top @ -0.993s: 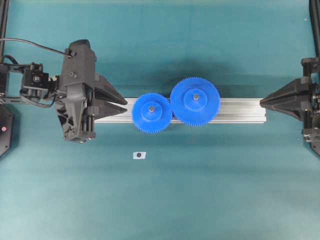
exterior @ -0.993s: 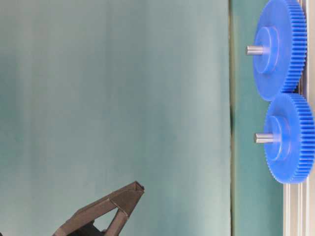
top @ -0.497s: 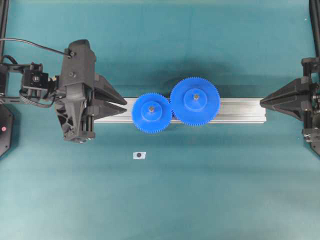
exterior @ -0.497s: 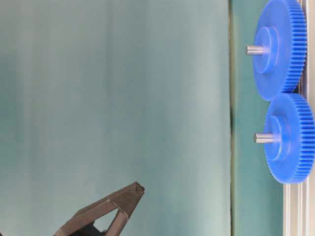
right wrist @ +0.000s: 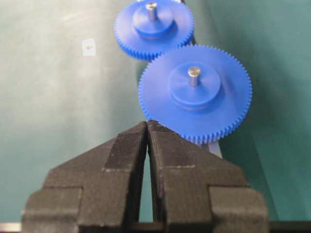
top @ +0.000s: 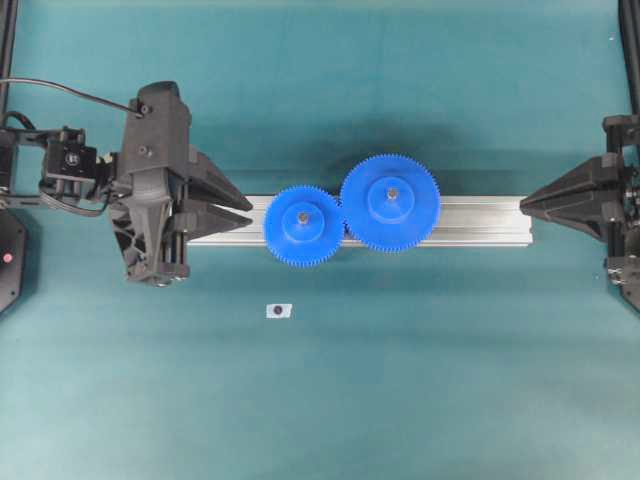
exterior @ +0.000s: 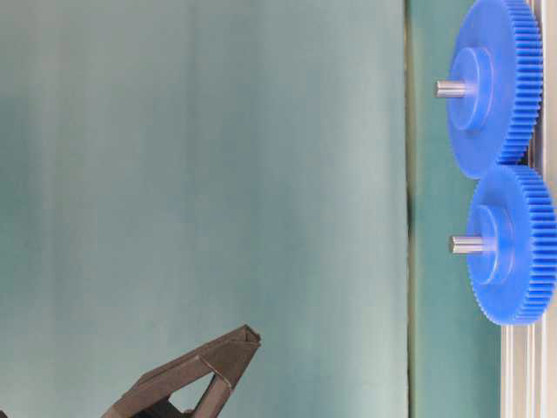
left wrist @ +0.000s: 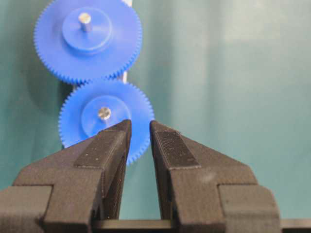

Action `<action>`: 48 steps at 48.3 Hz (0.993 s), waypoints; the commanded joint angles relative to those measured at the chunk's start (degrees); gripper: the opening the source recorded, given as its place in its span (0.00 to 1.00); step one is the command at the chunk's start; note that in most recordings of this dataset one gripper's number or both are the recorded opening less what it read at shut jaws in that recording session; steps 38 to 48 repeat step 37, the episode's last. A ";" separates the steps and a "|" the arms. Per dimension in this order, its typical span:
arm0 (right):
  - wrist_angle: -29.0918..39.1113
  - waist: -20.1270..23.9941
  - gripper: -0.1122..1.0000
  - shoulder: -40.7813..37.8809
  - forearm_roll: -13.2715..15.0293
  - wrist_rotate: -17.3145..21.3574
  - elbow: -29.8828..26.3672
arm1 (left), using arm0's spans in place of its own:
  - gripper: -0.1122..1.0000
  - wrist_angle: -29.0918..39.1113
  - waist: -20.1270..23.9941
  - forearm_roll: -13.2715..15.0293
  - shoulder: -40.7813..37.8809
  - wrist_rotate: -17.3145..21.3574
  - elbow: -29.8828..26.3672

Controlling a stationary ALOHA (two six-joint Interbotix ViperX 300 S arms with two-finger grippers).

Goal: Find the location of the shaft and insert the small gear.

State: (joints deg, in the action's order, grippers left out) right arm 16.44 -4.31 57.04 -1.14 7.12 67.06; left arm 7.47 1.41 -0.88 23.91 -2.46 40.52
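The small gear (top: 305, 226), blue and toothed, sits on the aluminium rail (top: 480, 220) with the shaft (top: 302, 216) poking up through its hub. Its teeth mesh with the larger blue gear (top: 390, 203). My left gripper (top: 252, 214) hovers just left of the small gear, open by a narrow gap with nothing between its fingers. In the left wrist view the left gripper (left wrist: 140, 127) points at the small gear (left wrist: 87, 119) and its shaft (left wrist: 104, 113). My right gripper (top: 522, 207) is shut and empty at the rail's right end.
A small white tag with a dark dot (top: 278, 310) lies on the teal mat in front of the rail. A second metal pin (exterior: 451, 88) stands out of the larger gear (exterior: 490, 87). Black frame posts run along both side edges.
In the table-level view the left gripper's tip has shifted very slightly. The gears and the right gripper have not moved.
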 commanded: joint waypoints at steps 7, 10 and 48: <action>-0.44 -0.09 0.21 -0.26 0.00 0.53 -0.53 | 0.31 -0.53 -0.18 -0.18 0.79 -0.09 -0.62; -0.44 -0.09 0.21 -0.26 -0.09 0.53 -0.53 | 0.31 -0.53 -0.09 -0.18 0.79 -0.09 -0.53; -0.44 -0.09 0.21 1.05 -0.09 0.53 -0.09 | 0.31 -0.53 -0.18 -0.18 0.79 -0.18 -0.18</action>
